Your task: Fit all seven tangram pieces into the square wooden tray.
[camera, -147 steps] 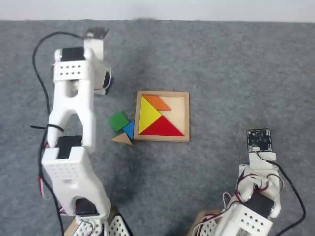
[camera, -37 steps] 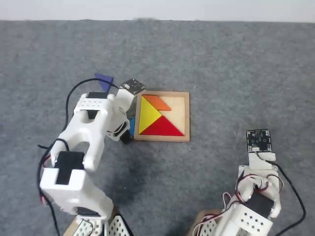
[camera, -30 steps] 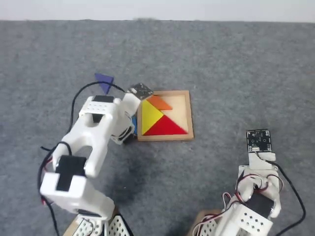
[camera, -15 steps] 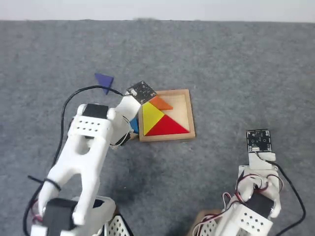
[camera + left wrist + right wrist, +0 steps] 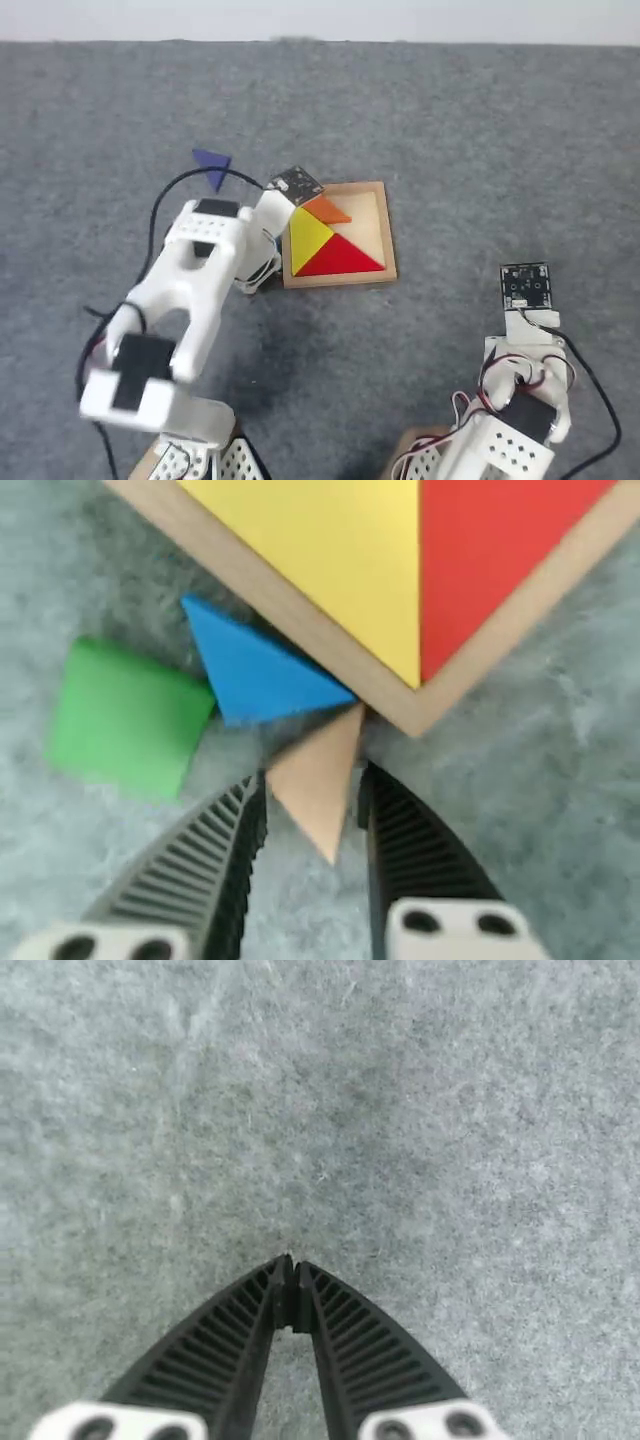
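Observation:
The square wooden tray (image 5: pixel 385 232) holds an orange piece (image 5: pixel 320 208), a yellow triangle (image 5: pixel 308 238) and a red triangle (image 5: pixel 342 257). My left arm (image 5: pixel 215 250) leans over the tray's left edge. There my left gripper (image 5: pixel 312 780) is shut on a tan triangle (image 5: pixel 314 792) that lies on the carpet, its tip against the tray's near-left corner. A blue triangle (image 5: pixel 255 675) and a green square (image 5: pixel 125 720) lie just beside it. A dark blue triangle (image 5: pixel 211 162) lies alone at the back left. My right gripper (image 5: pixel 290 1275) is shut on nothing above bare carpet.
Grey carpet (image 5: pixel 470 130) covers the whole table. The right arm (image 5: pixel 525 300) sits folded at the near right, well away from the tray. The tray's far-right half (image 5: pixel 365 212) shows bare wood.
My left arm swung from the back left, leaving the dark blue triangle there, down onto the loose pieces by the tray. The tray slid slightly right and turned. The right arm stayed still.

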Controlling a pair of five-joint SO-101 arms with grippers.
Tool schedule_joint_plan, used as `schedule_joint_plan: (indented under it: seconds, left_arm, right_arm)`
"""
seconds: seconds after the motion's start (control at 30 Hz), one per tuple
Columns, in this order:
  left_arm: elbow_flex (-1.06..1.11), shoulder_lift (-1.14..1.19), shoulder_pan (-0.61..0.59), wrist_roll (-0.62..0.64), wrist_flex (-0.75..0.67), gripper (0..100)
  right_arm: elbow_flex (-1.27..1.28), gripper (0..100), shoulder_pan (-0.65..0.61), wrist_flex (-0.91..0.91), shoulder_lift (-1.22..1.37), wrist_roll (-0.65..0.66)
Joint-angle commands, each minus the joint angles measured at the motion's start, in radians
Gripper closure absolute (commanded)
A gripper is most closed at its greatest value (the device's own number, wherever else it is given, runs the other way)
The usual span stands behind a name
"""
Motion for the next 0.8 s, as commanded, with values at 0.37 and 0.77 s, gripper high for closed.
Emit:
schedule_joint_plan:
  seconds: [0.37, 0.77]
  left_arm:
    - [-0.087, 0.114, 0.006, -0.037, -0.005, 87]
    - [-0.139, 0.058, 0.011, -0.112, 0.176, 97]
  right_arm:
    - [0.017, 98.9, -0.01, 0.007, -0.013, 0.012]
    - [0.017, 98.9, -0.01, 0.007, -0.013, 0.012]
